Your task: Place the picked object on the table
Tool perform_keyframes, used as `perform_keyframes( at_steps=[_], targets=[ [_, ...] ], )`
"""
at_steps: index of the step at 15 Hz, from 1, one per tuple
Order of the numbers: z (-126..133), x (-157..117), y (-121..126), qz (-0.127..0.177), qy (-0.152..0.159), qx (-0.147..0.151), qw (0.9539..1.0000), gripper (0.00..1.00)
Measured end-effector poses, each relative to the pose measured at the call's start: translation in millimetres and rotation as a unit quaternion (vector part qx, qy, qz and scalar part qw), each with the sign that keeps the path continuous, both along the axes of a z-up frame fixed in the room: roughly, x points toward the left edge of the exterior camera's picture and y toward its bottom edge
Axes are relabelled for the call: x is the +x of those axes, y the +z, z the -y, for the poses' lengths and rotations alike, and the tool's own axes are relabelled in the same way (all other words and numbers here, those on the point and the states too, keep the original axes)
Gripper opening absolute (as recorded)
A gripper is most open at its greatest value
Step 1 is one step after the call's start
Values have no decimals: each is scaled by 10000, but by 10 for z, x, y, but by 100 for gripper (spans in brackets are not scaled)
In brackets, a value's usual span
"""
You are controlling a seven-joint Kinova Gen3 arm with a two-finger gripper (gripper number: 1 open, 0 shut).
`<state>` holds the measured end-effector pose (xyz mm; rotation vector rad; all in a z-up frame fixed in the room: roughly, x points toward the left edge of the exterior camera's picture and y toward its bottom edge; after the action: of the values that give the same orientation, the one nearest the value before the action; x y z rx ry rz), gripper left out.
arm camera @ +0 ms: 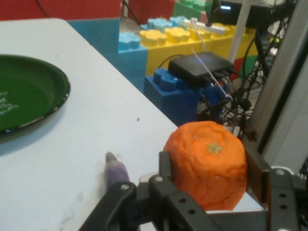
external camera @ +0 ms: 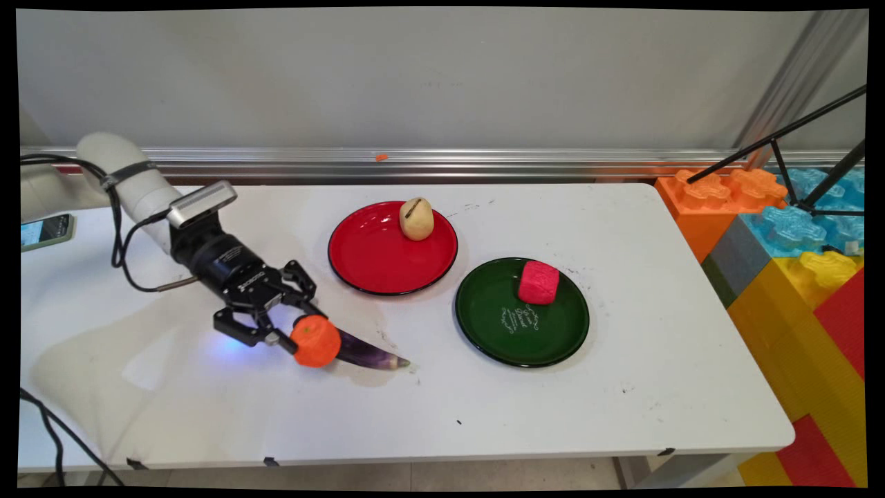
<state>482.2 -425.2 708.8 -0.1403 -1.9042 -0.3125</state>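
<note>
orange: we see an orange point(external camera: 315, 340) toy fruit, rough skin, small stem mark showing in the hand view point(arm camera: 208, 164); clamped between the gripper point(external camera: 296, 332) fingers, low over the table point(external camera: 484, 408) at front-left.
eggplant: dark purple eggplant point(external camera: 370, 353) lying flat on the table just behind/beside the orange, tapered tip pointing right; near end hidden by the orange. Tip visible in the hand view point(arm camera: 115, 171), left of the orange.

It looks like a robot lab: a white tabletop point(external camera: 484, 408), giant toy building blocks point(external camera: 795, 228) and tangled cables point(arm camera: 226, 103).
</note>
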Motion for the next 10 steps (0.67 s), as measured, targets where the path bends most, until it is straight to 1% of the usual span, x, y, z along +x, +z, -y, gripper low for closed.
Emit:
perform_keyframes(
  at_steps=[3, 10],
  targets=[
    [-88, 96, -133, 84, -96, 38, 9999, 0],
    [-143, 125, -354, 167, -181, 89, 9997, 0]
  ],
)
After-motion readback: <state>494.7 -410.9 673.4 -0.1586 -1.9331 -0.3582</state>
